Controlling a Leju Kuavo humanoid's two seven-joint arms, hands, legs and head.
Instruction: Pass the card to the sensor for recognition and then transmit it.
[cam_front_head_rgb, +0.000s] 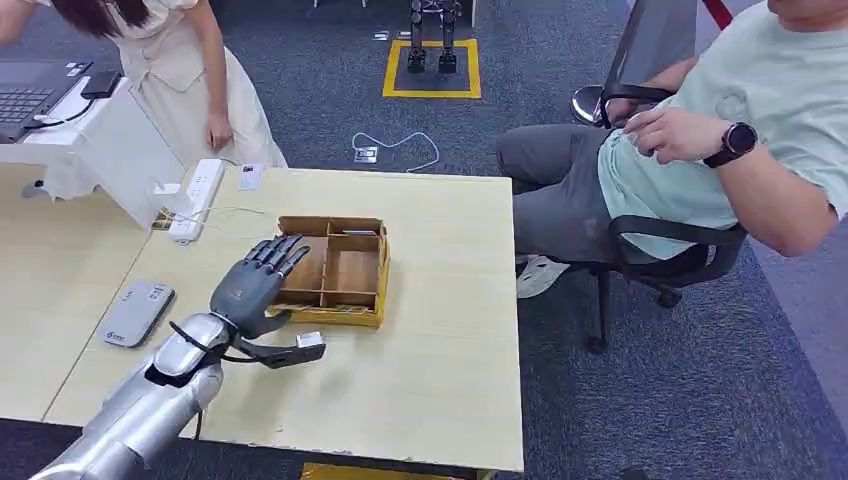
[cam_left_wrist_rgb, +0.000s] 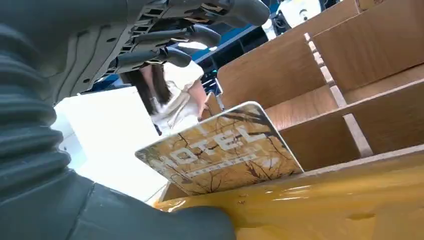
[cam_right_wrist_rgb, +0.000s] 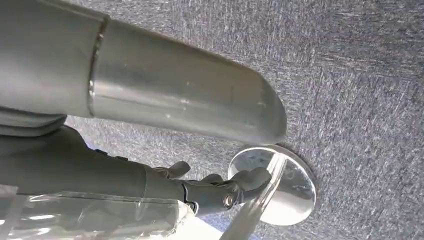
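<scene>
The left hand (cam_front_head_rgb: 252, 288) hovers spread and empty over the wooden divided box (cam_front_head_rgb: 340, 268). The hotel card (cam_left_wrist_rgb: 220, 150) leans in the compartment along the box's front wall; fingers should close on its raised edge and lift straight. Right hand (cam_right_wrist_rgb: 220, 187): open and empty.

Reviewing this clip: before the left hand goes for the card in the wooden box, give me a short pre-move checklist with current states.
1. Card reachable: ok, leaning in the wooden box near compartment.
2. Left hand free: ok, fingers spread over the box, holding nothing.
3. Hand touching the card: not ok, a gap shows in the left wrist view.
4. Sensor unobstructed: ok, lying on the table.
5. Right hand state: open and empty.
</scene>
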